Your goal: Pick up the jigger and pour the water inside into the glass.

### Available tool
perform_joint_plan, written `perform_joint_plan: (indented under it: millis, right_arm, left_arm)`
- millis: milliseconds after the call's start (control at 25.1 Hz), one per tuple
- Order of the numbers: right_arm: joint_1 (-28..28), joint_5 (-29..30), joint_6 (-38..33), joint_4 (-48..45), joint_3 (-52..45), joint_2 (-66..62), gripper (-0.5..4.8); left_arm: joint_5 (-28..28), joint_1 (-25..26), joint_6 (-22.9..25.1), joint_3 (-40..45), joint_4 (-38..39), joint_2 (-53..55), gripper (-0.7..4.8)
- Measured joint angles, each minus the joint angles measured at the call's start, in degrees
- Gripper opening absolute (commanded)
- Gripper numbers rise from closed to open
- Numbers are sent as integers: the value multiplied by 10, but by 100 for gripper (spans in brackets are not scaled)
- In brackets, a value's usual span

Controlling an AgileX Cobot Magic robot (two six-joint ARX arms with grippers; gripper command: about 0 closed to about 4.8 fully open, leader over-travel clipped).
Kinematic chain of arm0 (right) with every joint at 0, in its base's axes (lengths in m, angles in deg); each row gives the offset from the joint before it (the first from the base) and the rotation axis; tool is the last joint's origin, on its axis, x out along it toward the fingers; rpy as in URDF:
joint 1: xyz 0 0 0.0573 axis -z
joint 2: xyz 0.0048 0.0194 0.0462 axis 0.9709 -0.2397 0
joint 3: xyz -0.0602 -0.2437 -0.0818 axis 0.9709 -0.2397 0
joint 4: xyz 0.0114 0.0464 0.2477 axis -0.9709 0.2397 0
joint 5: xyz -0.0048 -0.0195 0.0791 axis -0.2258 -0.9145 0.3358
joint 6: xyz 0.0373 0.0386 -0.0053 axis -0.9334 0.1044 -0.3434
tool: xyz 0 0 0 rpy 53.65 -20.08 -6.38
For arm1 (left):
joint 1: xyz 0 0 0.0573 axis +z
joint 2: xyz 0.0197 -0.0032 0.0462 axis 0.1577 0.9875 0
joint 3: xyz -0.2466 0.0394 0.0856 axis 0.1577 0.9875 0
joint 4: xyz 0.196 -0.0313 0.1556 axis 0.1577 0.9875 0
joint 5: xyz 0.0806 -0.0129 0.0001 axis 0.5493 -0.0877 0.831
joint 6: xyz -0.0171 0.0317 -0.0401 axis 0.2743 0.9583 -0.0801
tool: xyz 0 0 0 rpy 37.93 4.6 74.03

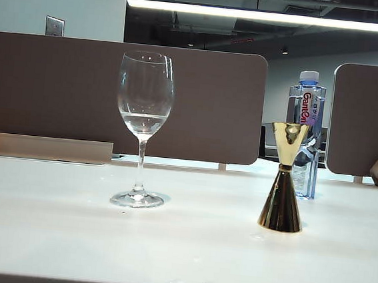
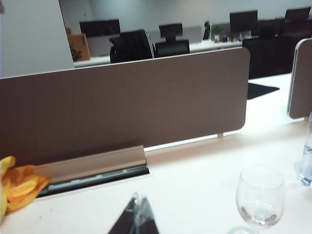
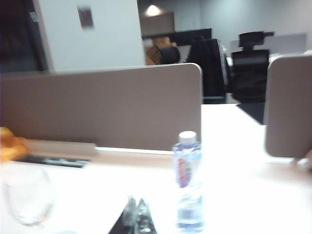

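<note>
Exterior view: glass [image 1: 142, 129] stands upright left of centre on the white table [image 1: 179, 247]. Jigger [image 1: 284, 178] stands upright right of centre, small cone up, well apart from the glass. Bottle [image 1: 304, 132] just behind the jigger, partly hidden by it. No arm or gripper shows in this view.

Glass bowl holds a shallow layer of clear liquid at the bottom. Whether the jigger holds water cannot be told; its top cone is opaque from this angle.

Left wrist view: left gripper [image 2: 138, 217] pokes in at the bottom edge, left of centre, dark fingertips drawn to a point. It looks clenched, nothing between the tips. The glass sits lower right of that frame, near but apart from the tips. Orange cloth [image 2: 17, 183] at the left edge, by the brown divider [image 2: 122, 105].

Right wrist view: blurred. Right gripper [image 3: 136, 219] at the bottom edge, left of centre, tips together, clenched on nothing. Bottle stands just right of the tips, glass faint at lower left. Jigger not in this frame.

Progress, as judged:
- Jigger untouched, standing on the table. Not picked up.
- No pour under way; the jigger is nowhere near the glass rim.
- Liquid already in the glass, source unknown.
- Left to do: open a gripper, reach the jigger, grasp at the waist or lower cone, lift, carry over the glass, tip.
- Jigger sits on the right side, so the right gripper seems the likelier one.
</note>
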Motion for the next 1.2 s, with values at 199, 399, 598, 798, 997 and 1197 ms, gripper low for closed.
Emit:
perform_joint_plan:
  millis: [199,399,598,798,997,1197]
  right_arm:
    - [-1,62,86,60,65,-169,3]
    - [-44,66,122,91,70,-287,27]
    - [-169,5,180,89,68,-368,45]
    - [-246,-69,192,71,29,-369,45]
    - [-261,-83,192,64,0,-363,46]
    - [-261,-82,192,60,-6,-363,49]
  left_arm:
    - [-155,0,6,-14,26,208,-5]
    - [-194,-18,9,-9,23,304,4]
    - [-156,-107,6,67,-80,305,4]
    - [-125,-136,-6,101,-130,305,5]
    - [-122,-136,-30,108,-143,304,4]
    - [-123,-136,-30,109,-143,292,4]
